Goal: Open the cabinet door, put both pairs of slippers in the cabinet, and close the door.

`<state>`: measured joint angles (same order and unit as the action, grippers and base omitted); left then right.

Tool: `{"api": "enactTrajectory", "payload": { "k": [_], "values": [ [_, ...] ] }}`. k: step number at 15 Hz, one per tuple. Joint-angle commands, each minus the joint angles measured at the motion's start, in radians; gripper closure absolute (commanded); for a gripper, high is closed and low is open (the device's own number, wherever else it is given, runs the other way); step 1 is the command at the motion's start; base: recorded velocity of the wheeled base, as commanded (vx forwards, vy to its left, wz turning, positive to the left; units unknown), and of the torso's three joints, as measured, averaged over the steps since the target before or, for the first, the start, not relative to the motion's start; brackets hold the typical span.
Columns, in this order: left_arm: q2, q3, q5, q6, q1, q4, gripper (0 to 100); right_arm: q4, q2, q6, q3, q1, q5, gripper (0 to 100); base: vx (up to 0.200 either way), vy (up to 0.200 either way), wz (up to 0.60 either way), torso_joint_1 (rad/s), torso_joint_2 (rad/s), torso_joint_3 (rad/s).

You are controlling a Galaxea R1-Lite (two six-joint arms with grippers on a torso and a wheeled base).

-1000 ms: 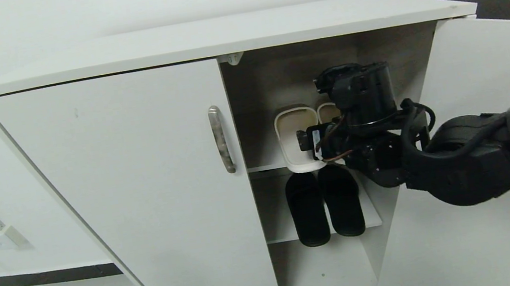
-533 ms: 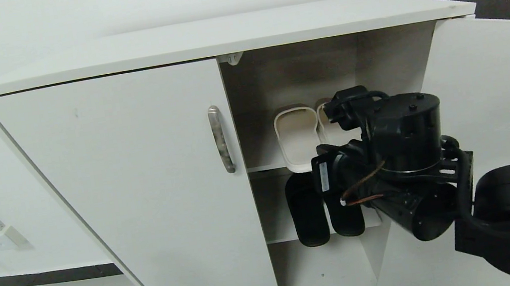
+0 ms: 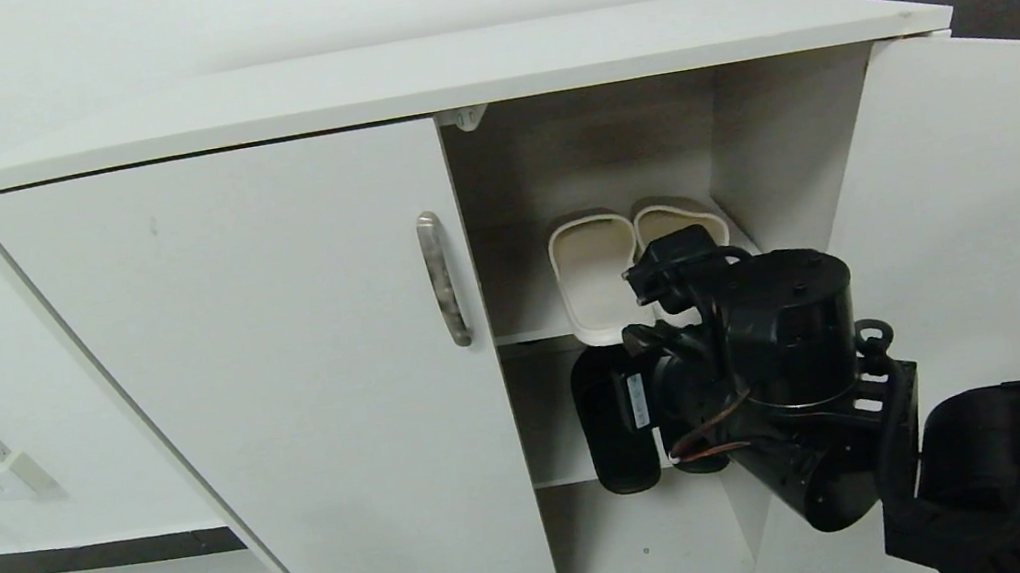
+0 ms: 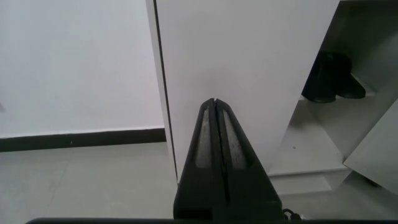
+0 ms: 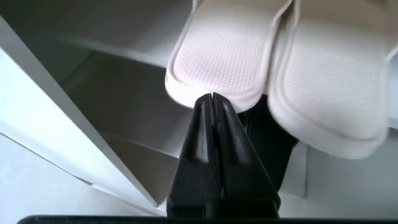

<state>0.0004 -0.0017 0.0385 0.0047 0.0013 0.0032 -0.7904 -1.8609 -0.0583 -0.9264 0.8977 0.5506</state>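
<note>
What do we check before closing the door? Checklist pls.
1. White slippers on upper shelf: ok.
2. Black slippers on shelf below: ok.
3. Both pairs inside the door line: cannot tell, ends overhang the shelf edges.
4. Right pincer shut and empty: ok.
5. Right arm out of the open door swing: not ok, it sits before the opening.
6. Left pincer shut and empty: ok.

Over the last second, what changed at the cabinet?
The right arm drew back from the upper shelf, down and toward the robot; right gripper shut, holding nothing. White slippers stayed on the upper shelf, black slippers on the shelf below, right door open, left door closed.
</note>
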Motion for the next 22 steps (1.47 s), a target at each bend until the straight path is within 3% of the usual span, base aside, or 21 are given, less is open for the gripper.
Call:
{"api": "enactTrajectory", "payload": {
  "k": [1, 5, 20, 22],
  "values": [
    [0.001, 0.000, 0.000, 0.000, 0.000, 0.000, 100, -0.032, -0.029, 0.018, 0.018, -0.002, 0.000, 100, 0.000, 0.000, 0.00, 0.000, 0.00, 0.000],
    [0.001, 0.000, 0.000, 0.001, 0.000, 0.000, 100, -0.053, -0.037, 0.021, 0.026, -0.002, 0.000, 100, 0.000, 0.000, 0.00, 0.000, 0.00, 0.000],
    [0.001, 0.000, 0.001, 0.001, 0.000, 0.000, 100, -0.055, -0.043, 0.020, 0.027, -0.002, -0.018, 100, -0.200, 0.000, 0.00, 0.002, 0.00, 0.001],
    [0.001, 0.000, 0.001, 0.001, 0.000, 0.000, 100, -0.055, -0.043, 0.020, 0.029, -0.005, -0.018, 100, 0.000, 0.000, 0.00, 0.000, 0.00, 0.000]
  ]
}}
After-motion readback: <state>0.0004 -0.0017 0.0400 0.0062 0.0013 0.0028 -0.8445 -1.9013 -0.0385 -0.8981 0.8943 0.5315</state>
